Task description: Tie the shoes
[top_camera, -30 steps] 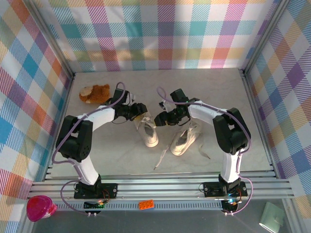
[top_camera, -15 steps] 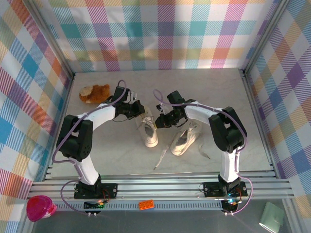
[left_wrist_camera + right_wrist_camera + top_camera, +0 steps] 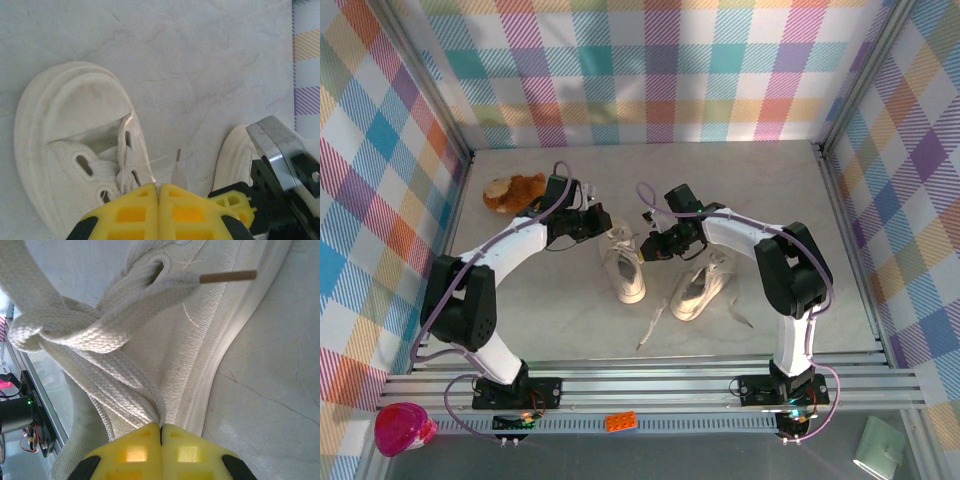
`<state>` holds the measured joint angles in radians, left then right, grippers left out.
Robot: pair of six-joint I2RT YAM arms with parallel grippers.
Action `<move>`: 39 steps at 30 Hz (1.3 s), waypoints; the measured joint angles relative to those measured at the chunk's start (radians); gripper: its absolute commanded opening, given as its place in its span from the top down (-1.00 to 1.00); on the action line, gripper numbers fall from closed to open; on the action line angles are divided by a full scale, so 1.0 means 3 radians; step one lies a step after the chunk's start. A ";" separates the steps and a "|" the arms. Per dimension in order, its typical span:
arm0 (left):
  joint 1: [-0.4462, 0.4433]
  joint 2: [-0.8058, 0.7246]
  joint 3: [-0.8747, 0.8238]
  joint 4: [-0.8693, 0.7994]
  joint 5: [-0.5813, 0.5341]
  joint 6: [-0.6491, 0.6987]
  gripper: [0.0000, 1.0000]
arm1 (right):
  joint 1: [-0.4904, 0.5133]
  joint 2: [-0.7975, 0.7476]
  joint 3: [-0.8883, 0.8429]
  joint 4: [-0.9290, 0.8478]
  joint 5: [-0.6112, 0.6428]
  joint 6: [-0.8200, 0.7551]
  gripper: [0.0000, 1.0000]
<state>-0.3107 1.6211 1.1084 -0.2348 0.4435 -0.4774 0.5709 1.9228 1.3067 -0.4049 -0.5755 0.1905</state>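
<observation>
Left end effector (image 3: 158,189) and right end effector (image 3: 161,430) both closed flat, each pinching a lace (image 3: 100,325) of the shoe (image 3: 65,115).

Both grippers have gone from open to closed. The left gripper (image 3: 158,187) now pinches a lace end (image 3: 176,170) at the left shoe (image 3: 623,268), and the right gripper (image 3: 161,427) clamps a lace (image 3: 95,335). The left arm (image 3: 510,245) has stretched out, drawing its gripper slightly toward the far-left corner of the tabletop (image 3: 770,180), while the right gripper has stayed in place.
</observation>
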 measured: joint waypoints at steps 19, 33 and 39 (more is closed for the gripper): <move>0.0029 -0.0371 -0.0884 0.0529 -0.0271 -0.0188 1.00 | -0.0135 0.0043 0.0626 -0.0594 0.0298 -0.0429 1.00; 0.0317 -0.0392 -0.1286 0.0937 0.0141 -0.0169 1.00 | -0.0342 0.0365 0.0615 -0.0752 0.0271 -0.0549 1.00; 0.0401 -0.0393 -0.1544 0.1124 0.0217 -0.0256 1.00 | -0.0332 0.0366 0.0501 -0.0729 0.0247 -0.0566 1.00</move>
<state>-0.1905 1.5032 0.6453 0.1024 0.5087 -0.5541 0.4713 2.0327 1.4570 -0.6235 -0.5014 0.0208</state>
